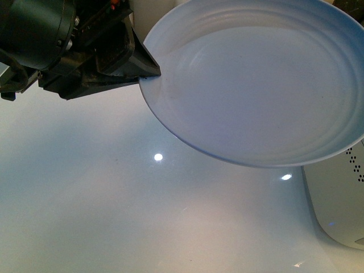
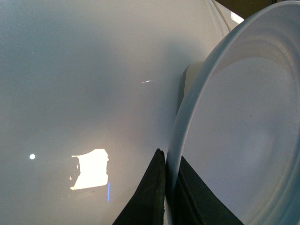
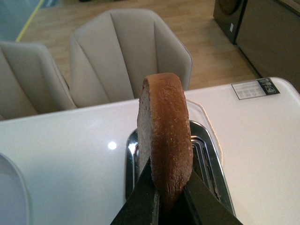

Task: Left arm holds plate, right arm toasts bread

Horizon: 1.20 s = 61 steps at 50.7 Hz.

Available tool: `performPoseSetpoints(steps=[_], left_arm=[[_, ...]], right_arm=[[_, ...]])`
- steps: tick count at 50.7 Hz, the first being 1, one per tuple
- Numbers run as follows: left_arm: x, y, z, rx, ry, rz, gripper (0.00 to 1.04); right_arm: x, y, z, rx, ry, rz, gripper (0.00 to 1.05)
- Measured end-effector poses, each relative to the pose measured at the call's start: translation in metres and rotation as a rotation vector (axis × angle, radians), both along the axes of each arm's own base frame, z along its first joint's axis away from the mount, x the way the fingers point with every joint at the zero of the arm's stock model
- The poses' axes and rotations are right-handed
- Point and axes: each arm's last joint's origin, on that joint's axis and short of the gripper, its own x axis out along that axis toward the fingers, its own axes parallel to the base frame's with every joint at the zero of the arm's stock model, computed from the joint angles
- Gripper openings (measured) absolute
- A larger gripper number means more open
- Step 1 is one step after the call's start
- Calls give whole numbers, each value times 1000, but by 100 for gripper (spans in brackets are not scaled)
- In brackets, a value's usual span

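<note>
plate [image 1: 256, 85] aloft, bread [image 3: 166, 131] upright over toaster [image 3: 208, 154]

One plate [image 1: 256, 85]. One slice of bread [image 3: 165, 126]. One chrome-topped toaster [image 3: 208, 154]. One glossy white table [image 1: 102, 216], with two small bright glints of light on it in the front view. Two beige upholstered chairs: one chair [image 3: 126, 51] seen whole across its back, the other chair [image 3: 26, 79] cut by the picture's edge. One printed label [image 3: 255, 88]. Two grippers, the left gripper [image 1: 151, 73] and the right gripper [image 3: 171, 206], each with two black jaws.
</note>
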Motion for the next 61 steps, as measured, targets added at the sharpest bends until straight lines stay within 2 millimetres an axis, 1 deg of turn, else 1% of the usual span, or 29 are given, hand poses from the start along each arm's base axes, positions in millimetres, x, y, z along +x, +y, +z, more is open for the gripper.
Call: performPoseSetpoints(steps=[14, 32, 37, 39, 51, 61], left_arm=[[0, 0, 0, 0, 0, 0, 3], [0, 0, 0, 0, 0, 0, 3], [0, 0, 0, 0, 0, 0, 3], [0, 0, 0, 0, 0, 0, 3], [0, 0, 0, 0, 0, 0, 3], [0, 0, 0, 0, 0, 0, 3]], right_arm=[[15, 1, -31, -47, 77, -1, 4], [35, 5, -55, -98, 135, -5, 4], [40, 8, -66, -107, 170, 5, 4], [41, 9, -68, -107, 176, 8, 4], [43, 14, -99, -113, 255, 27, 4], [42, 15, -109, -103, 273, 20, 4]])
